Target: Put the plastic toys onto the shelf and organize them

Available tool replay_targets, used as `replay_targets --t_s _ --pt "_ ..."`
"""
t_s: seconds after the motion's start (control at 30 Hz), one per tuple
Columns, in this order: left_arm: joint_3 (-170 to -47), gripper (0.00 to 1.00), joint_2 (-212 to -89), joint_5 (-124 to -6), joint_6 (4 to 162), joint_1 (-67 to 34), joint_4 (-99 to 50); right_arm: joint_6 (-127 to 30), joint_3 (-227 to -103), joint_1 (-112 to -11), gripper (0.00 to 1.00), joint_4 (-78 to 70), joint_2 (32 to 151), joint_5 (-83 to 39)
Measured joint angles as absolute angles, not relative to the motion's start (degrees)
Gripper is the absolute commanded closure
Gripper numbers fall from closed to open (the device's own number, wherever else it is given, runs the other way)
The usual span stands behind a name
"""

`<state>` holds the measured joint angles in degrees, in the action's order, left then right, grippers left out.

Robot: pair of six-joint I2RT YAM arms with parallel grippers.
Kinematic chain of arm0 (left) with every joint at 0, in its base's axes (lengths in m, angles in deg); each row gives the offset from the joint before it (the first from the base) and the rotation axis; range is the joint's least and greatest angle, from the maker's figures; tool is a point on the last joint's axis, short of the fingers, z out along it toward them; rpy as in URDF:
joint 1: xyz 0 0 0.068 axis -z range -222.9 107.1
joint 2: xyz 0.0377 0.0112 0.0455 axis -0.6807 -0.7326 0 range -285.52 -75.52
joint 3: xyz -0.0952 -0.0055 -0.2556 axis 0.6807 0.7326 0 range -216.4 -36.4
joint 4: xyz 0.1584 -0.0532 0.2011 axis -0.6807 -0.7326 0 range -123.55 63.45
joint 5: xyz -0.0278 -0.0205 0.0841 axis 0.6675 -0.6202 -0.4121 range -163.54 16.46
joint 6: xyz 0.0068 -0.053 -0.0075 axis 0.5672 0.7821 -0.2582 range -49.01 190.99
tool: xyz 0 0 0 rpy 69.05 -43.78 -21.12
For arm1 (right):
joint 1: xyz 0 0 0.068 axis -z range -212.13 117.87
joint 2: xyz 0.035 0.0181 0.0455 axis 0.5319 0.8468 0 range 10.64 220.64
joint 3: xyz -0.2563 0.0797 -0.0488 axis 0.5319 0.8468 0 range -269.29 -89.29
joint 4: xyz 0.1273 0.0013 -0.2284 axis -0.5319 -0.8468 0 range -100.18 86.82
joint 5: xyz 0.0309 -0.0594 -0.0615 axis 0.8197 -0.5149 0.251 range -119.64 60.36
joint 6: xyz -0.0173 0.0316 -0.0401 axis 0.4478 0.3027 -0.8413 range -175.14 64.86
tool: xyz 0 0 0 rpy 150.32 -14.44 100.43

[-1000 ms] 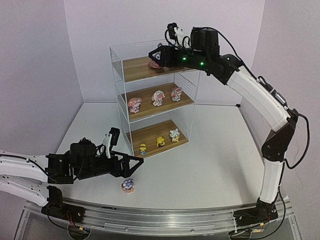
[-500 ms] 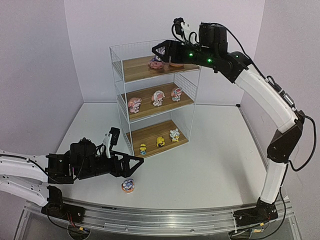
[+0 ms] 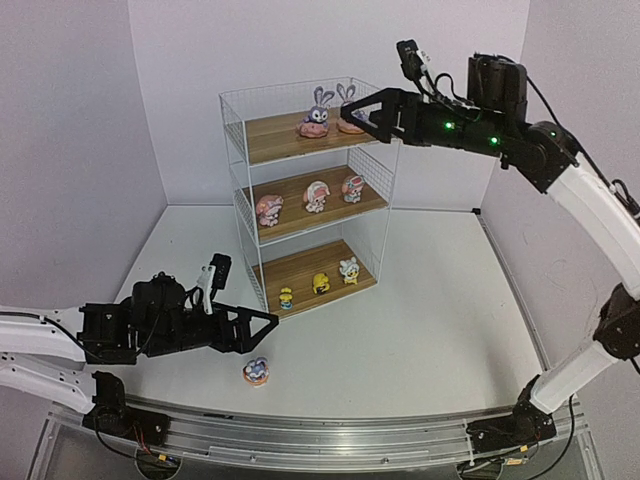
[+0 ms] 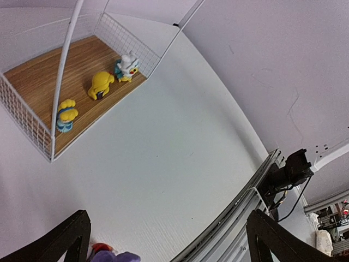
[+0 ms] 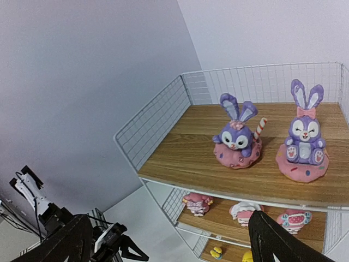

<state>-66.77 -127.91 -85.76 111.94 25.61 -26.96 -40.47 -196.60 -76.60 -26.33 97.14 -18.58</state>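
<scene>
White wire shelf (image 3: 270, 135) stands upright on the table (image 3: 430, 300). 2 purple bunnies (image 3: 317, 112) sit upright on its top board, 3 pink-white figurines (image 3: 316, 195) on the middle, 3 yellow/white ones (image 3: 321, 283) on the bottom; 1 purple bunny (image 3: 256, 371) rests on the table.

your left arm (image 3: 45, 335) lies low and level, left gripper (image 3: 266, 330) spread wide, empty. your right arm (image 3: 590, 205) reaches high, right gripper (image 3: 375, 115) likewise spread, empty.

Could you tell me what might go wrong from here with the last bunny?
The purple bunny sits on the table, below and out in front of the open left pincer, so closing now would grip only air. On the top board two bunnies stand side by side; adding a third might topple one.
</scene>
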Motion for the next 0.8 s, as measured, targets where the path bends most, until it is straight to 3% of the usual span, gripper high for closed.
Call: replay_targets --t_s 0.23,0.43,0.8 --pt "-71.3 0.0 -129.7 -86.2 116.2 25.6 -42.0 -40.3 -172.5 -82.2 0.04 -25.4 83.7 -17.7" --pt "-71.3 0.04 -134.5 -83.6 114.6 25.6 -46.3 -38.5 -150.9 -83.9 0.13 -22.0 81.6 -13.3" --pt "-71.2 0.11 -140.6 -79.7 111.7 26.1 -47.6 -37.0 -139.9 -83.9 0.14 -17.8 81.8 -8.5"
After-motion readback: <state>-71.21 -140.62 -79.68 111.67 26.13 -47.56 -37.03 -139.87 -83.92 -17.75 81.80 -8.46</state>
